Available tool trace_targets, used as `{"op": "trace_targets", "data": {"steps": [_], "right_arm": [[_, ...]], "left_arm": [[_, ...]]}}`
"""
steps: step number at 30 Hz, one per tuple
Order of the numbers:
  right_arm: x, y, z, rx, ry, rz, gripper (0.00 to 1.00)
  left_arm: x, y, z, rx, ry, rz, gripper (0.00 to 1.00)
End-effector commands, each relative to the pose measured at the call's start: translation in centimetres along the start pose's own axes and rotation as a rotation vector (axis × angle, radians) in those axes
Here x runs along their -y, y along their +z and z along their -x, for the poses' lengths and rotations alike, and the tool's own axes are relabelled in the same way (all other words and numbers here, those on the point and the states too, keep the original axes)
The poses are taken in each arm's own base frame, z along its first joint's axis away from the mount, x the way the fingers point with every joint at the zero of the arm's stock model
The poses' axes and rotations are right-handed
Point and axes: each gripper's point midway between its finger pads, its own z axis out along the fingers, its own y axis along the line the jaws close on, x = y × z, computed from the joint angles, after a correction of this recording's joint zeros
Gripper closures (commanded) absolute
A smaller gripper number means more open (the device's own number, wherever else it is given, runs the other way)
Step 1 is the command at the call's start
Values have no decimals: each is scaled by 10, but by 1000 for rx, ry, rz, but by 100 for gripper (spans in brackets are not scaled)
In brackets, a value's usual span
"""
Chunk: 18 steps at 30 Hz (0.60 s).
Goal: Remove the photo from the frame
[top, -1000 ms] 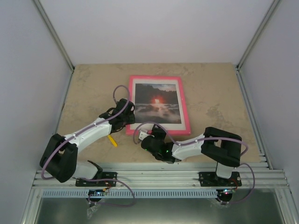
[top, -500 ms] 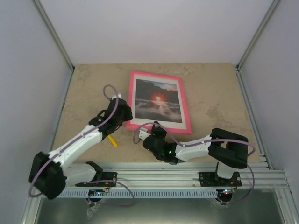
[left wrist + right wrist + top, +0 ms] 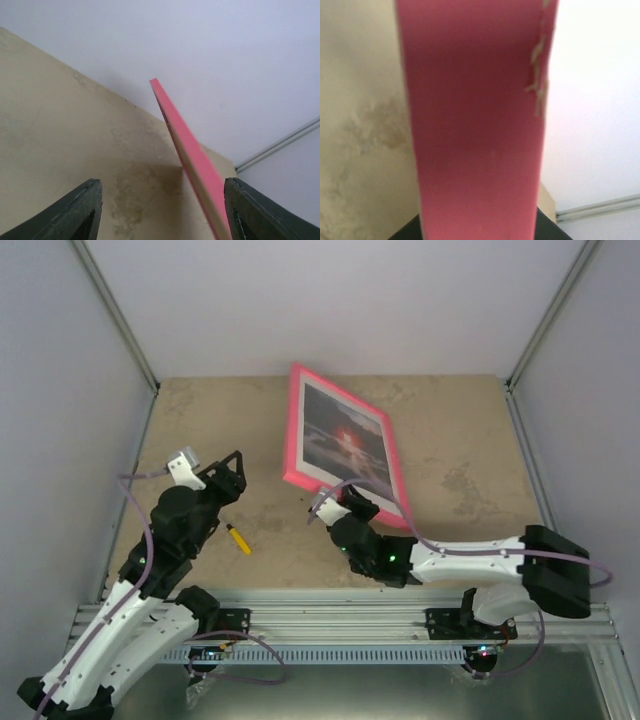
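The pink frame (image 3: pixel 296 430) is tilted up off the table, its left side raised, with the photo (image 3: pixel 345 440) of a red sun still inside it. My right gripper (image 3: pixel 340 508) is shut on the frame's near edge. In the right wrist view the pink edge (image 3: pixel 475 125) fills the middle and runs down between the dark jaws. My left gripper (image 3: pixel 232 472) hangs to the left of the frame, apart from it and open. In the left wrist view the frame's pink edge (image 3: pixel 190 155) stands ahead of its spread fingers (image 3: pixel 85 210), and nothing is held.
A small yellow object (image 3: pixel 239 540) lies on the beige table (image 3: pixel 200 420) below the left gripper. White walls enclose the table on three sides. An aluminium rail (image 3: pixel 340 618) runs along the near edge by the arm bases.
The frame lay flat; now its left side is lifted and it has swung, held by the right gripper. The left gripper opened, left the frame's left edge and drew back to the left.
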Motion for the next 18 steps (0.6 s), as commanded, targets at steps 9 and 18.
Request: {"op": "trace_targets", "data": {"steps": [9,18], "right_arm": [[113,-43,53,361,830,43,100],[128,-29,-15,325,1422,49,99]], "left_arm": [[-12,5,-22,-4,-114,-31,24],[-9,31,-71,-138,-198,-105,20]]}}
